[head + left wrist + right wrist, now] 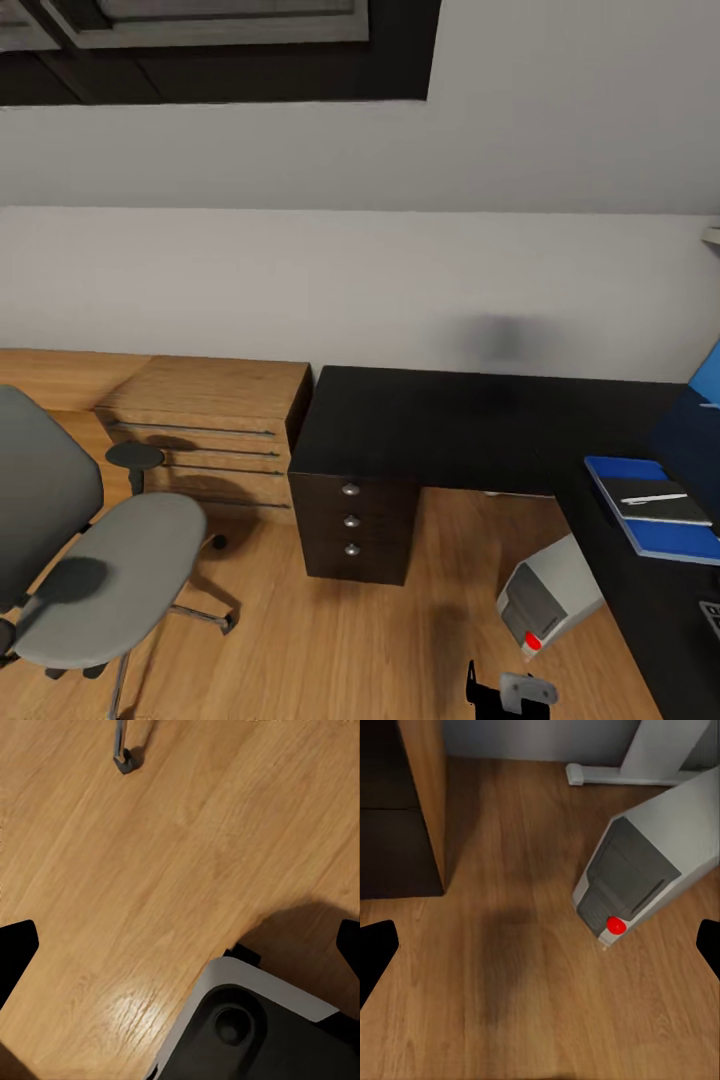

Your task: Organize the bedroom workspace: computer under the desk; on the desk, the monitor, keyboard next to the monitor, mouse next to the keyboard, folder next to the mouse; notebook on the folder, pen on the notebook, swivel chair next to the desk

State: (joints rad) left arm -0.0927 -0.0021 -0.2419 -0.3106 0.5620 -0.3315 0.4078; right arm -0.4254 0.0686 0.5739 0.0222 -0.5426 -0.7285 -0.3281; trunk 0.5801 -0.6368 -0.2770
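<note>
On the desk (pixel 440 420), at its right edge, the blue folder (pixel 640 510) carries the notebook (pixel 665 502) with the pen (pixel 652 497) on top. The computer (pixel 548 598) stands on the floor under that wing. The swivel chair (pixel 110 570) sits apart, beside the wooden drawer unit (pixel 210 425). The left gripper (pixel 180 945) and right gripper (pixel 540 945) are both spread wide and empty.

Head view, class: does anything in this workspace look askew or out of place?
Yes. The computer stands turned at an angle on the wood floor under the desk. The swivel chair sits away from the desk, near the low wooden shelving.
</note>
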